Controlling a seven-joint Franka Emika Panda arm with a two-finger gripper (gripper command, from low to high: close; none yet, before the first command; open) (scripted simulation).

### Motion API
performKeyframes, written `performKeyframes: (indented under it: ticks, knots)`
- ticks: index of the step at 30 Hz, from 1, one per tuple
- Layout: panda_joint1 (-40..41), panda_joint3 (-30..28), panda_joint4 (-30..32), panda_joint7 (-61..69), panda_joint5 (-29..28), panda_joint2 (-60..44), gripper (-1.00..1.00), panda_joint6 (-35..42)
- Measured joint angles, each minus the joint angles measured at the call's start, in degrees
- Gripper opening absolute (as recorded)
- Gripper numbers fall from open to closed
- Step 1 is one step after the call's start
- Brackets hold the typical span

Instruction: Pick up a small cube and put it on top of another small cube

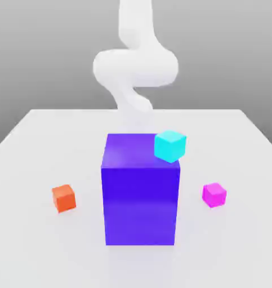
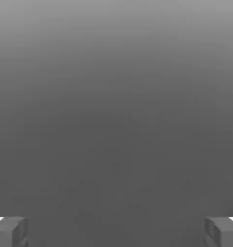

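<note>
- My gripper is released: in the hand view the fingers stand wide apart, with nothing between them.
- The pink cube, the one my task is about, sits on the pale table, to the exterior view's right of the purple block and apart from it.
- The orange cube lies on the table to the exterior view's left of the block, also apart.
- The cyan cube shows at the block's upper corner on the exterior view's right, partly past its edge; I cannot tell whether they touch.
- A white arm stands behind the block in the exterior view.
</note>
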State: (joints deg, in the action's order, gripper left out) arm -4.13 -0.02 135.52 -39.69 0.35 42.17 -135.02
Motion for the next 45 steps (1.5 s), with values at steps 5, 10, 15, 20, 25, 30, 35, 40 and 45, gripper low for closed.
performKeyframes:
  ticks: [5,10,15,20,25,30,35,40,45]
  knots:
    - [-9.8,-0.1,8.4,14.0,0.5,-8.7,0.0,-7.4]
    - [-19.0,0.1,16.4,27.1,0.8,-16.9,0.0,-14.4]
    - [-27.7,1.0,24.3,40.1,1.3,-24.9,0.0,-21.3]
    - [-35.4,2.8,32.2,53.0,1.6,-33.0,0.0,-28.3]
    - [-38.7,4.4,35.2,59.7,1.8,-42.2,0.0,-35.9]
    - [-40.9,1.9,33.5,59.4,0.9,-52.5,0.0,-44.4]
    - [-42.2,0.8,33.0,59.3,1.0,-55.8,-1.0,-47.1]
    - [-41.7,1.2,33.2,59.3,0.9,-54.3,-1.0,-45.8]
    - [-40.2,3.0,34.9,60.1,1.9,-44.7,-1.0,-37.9]
